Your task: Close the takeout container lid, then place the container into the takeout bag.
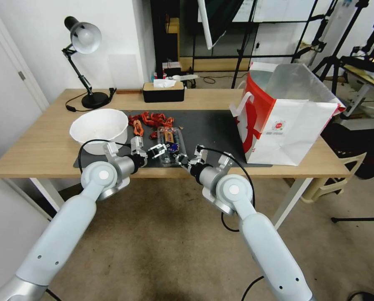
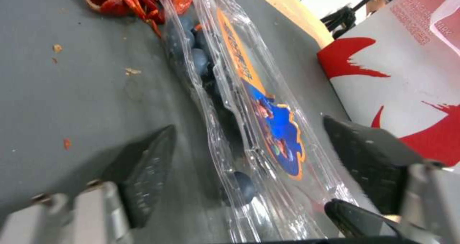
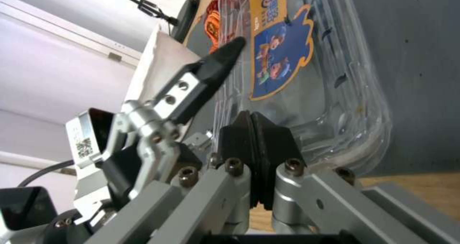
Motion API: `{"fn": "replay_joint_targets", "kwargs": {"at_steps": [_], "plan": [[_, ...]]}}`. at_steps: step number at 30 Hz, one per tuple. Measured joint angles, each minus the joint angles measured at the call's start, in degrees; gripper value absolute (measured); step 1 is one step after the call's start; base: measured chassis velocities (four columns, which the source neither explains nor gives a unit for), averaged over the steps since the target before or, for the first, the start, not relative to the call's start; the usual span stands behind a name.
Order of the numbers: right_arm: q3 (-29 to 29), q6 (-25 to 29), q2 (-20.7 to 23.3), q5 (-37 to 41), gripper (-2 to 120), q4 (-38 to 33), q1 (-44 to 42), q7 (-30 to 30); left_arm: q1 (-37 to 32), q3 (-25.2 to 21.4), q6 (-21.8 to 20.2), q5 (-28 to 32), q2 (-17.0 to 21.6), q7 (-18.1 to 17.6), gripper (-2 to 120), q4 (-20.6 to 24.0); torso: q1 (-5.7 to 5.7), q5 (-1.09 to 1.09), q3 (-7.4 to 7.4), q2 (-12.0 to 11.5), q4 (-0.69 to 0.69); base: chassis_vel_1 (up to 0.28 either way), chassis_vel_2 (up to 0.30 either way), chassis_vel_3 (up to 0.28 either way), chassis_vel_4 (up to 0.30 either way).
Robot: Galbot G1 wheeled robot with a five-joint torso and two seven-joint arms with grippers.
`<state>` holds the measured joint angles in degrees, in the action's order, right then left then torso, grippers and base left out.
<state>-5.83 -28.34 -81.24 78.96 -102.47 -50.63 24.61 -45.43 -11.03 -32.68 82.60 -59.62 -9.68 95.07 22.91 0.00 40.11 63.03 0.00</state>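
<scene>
Your takeout container [image 1: 169, 146] lies on the dark mat [image 1: 212, 125] near the table's front edge, between the two grippers, its long axis running away from you toward the far edge. It is thin clear plastic, ribbed and glossy, with dark round blueberries [image 2: 199, 60] inside. The lid [image 2: 268, 122], with its orange and blue sticker, lies low over the berries and looks nearly closed, though you cannot tell whether the rim has snapped.

The left gripper [image 1: 156, 151] sits at the container's left near corner with its fingers spread wide; in the left wrist view they straddle the near end without touching it. The right gripper [image 1: 182, 159] is at the right near corner. In the right wrist view its dark pads [image 3: 258, 139] are pressed flat together just at the container's rim, and you cannot tell whether any plastic is pinched between them.

The takeout bag [image 1: 285, 115] stands upright and open well to the right, stiff white and red paper with a silvery lining, so your right arm is the nearer one for the transfer. To the left are a white bowl [image 1: 99, 127] and, behind the container, a pile of orange-red scraps [image 1: 149, 121].
</scene>
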Motion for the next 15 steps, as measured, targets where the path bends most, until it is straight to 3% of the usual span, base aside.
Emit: {"fn": "replay_joint_targets", "kwargs": {"at_steps": [3, 6, 7, 8, 15], "plan": [[0.0, 0.0, 0.1, 0.0, 0, -0.3, -0.1, 0.0, 0.4, 0.5, -0.2, 0.0, 0.1, -0.1, 61, -0.2, 0.0, 0.0, 0.0, 0.0, 0.0, 0.0, 0.0, 0.0, 0.0], [0.0, 0.0, 0.2, 0.0, 0, -0.4, -0.1, 0.1, 0.5, 0.5, -0.4, 0.0, 0.1, -0.1, 56, -0.3, 0.0, 0.0, 0.0, 0.0, 0.0, 0.0, 0.0, 0.0, 0.0], [0.0, -0.1, 0.3, 0.0, 0, -0.7, -0.2, 0.1, 0.6, 0.6, -0.5, 0.1, 0.1, 0.1, 42, -0.7, 0.0, 0.0, 0.0, 0.0, 0.0, 0.0, 0.0, 0.0, 0.0], [0.0, -0.1, 0.3, 0.0, 0, -0.7, -0.3, 0.1, 0.6, 0.7, -0.5, 0.0, 0.1, 0.2, 37, -0.8, 0.0, 0.0, 0.0, 0.0, 0.0, 0.0, 0.0, 0.0, 0.0], [-0.2, 0.2, 0.7, -2.1, 0, -2.2, -1.0, -0.3, 0.8, 0.9, -0.3, -0.1, 0.1, 1.5, 13, -1.1, 0.0, 0.0, 0.0, 0.0, 0.0, 0.0, 0.0, 0.0, 0.0]]}}
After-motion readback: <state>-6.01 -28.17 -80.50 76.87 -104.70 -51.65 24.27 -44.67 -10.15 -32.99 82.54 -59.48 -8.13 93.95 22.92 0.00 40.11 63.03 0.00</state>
